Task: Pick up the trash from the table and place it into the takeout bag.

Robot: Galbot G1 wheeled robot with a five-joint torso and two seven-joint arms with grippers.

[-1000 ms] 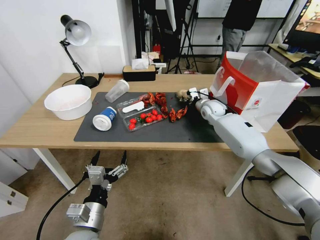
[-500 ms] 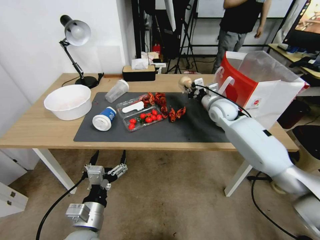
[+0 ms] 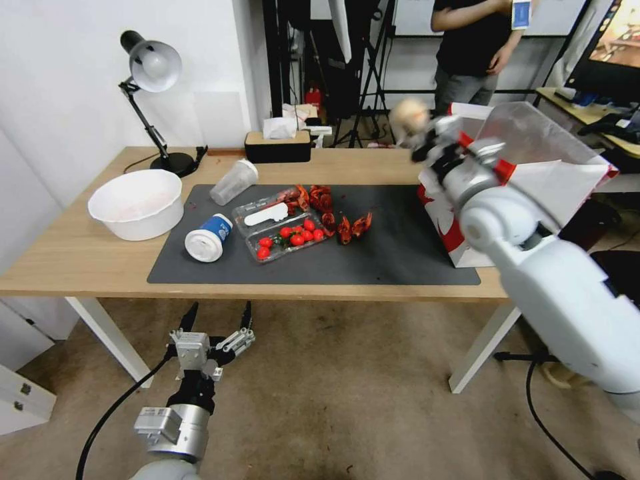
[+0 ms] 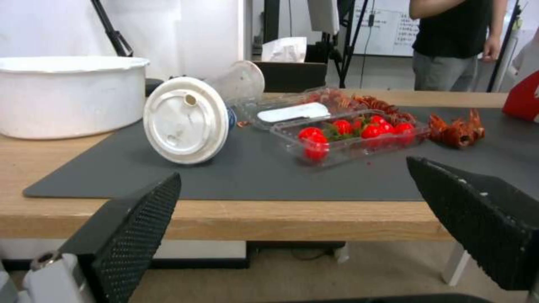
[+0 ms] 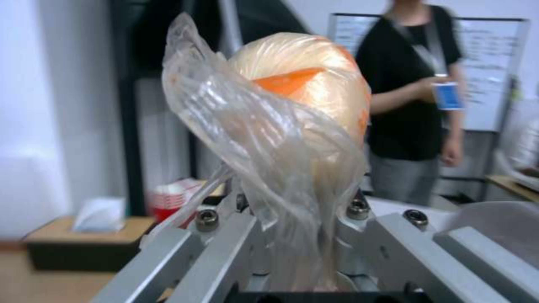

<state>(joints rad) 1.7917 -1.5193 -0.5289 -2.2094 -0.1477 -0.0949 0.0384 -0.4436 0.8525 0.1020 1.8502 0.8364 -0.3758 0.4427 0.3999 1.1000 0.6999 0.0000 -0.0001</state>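
Right gripper [image 3: 421,137] is up in the upper right of the frame, jaws clamped on a crumpled plastic wrapper [image 5: 281,126], held just beside the near rim of the takeout bag [image 3: 533,187], which stands at the right end of the worktop [image 3: 80,260]. My worry: the wad isn't clearly over the opening, so letting go here could bounce it off the rim. Thin film might also cling to the jaws. Left gripper [image 3: 217,327] hangs low in front of the worktop, jaws spread wide, empty. Cups, tomato tray and red shells remain on the mat [image 3: 373,260].
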